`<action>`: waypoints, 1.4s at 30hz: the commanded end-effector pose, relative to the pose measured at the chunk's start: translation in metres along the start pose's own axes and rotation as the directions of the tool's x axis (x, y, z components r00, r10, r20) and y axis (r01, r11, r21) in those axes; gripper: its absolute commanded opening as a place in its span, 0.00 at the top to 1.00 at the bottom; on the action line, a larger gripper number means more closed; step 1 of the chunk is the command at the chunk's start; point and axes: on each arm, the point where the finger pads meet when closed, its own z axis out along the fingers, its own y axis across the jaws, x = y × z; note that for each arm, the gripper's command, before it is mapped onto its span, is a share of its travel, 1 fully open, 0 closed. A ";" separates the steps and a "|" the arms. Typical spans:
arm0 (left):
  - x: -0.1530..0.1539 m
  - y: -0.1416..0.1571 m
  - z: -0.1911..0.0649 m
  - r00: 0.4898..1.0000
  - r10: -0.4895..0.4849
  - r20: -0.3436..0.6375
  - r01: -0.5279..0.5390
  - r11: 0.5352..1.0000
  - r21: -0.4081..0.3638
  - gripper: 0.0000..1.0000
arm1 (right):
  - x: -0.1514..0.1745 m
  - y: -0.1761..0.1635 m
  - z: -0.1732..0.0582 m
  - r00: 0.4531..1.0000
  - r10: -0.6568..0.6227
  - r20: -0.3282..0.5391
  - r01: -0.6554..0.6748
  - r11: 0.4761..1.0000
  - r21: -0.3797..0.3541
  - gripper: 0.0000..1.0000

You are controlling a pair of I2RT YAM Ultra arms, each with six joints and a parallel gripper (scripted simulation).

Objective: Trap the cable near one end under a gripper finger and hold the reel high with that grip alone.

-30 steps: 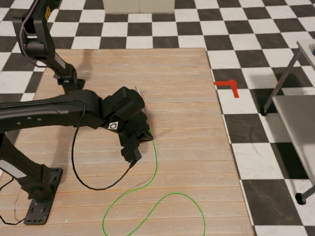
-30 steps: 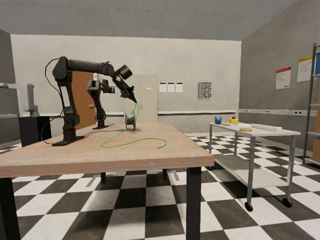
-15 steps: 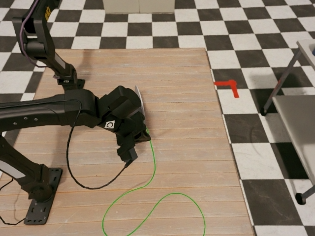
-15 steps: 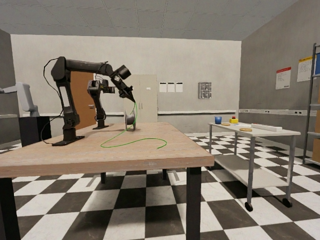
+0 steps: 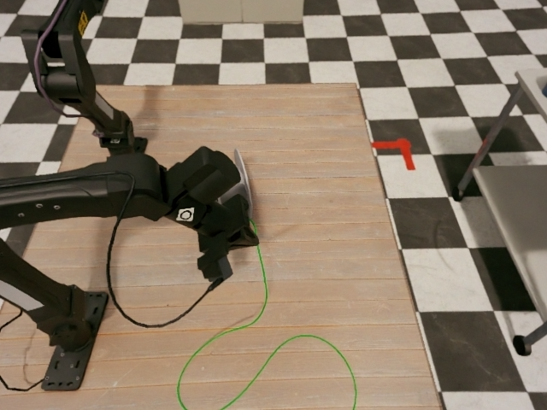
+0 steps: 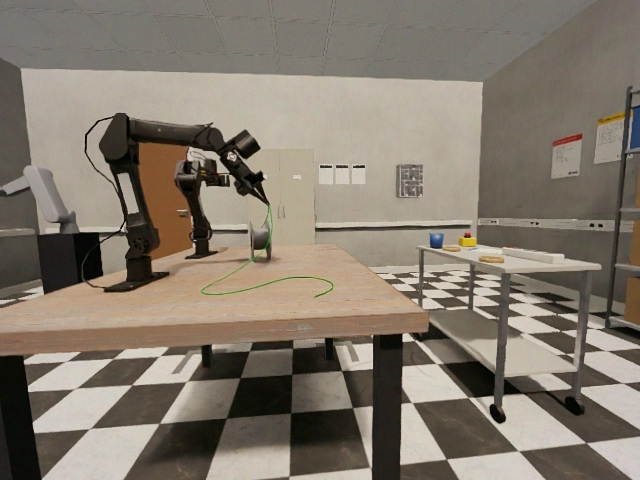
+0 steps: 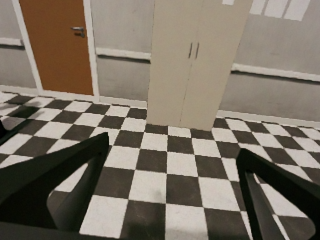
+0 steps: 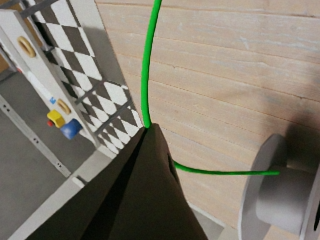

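Note:
A grey reel [image 5: 242, 172] [image 6: 260, 238] [image 8: 280, 200] stands on its flange edges on the wooden table [image 5: 308, 132] [image 6: 155, 320]. A thin green cable [image 5: 265, 286] [image 6: 268, 283] [image 8: 146, 65] runs from the reel's hub up to my right gripper [image 5: 252, 238] [image 6: 266, 202] [image 8: 154, 134], which is shut on it above the reel. From there it drops and loops over the front of the table. My left gripper [image 7: 173, 146] [image 6: 225, 179] is open and empty. It is held high behind the reel and faces the back wall.
The right arm's black wire [image 5: 114, 282] hangs in a loop over the table. Both arm bases stand on the table's left side. A grey cart [image 6: 509, 263] [image 5: 516, 212] with small items stands off to the right. A red tape mark [image 5: 399, 148] is on the floor.

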 end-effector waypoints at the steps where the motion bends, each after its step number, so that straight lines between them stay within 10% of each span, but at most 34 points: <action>1: 0.004 -0.002 0.000 1.000 -0.005 -0.002 0.005 1.000 -0.003 0.00 | 0.002 0.012 -0.012 1.000 0.002 0.009 -0.002 0.998 -0.057 1.00; 42: 0.004 -0.002 0.000 1.000 -0.005 -0.002 0.005 1.000 -0.003 0.00 | 0.002 0.016 -0.003 1.000 0.011 0.020 -0.010 0.999 -0.044 1.00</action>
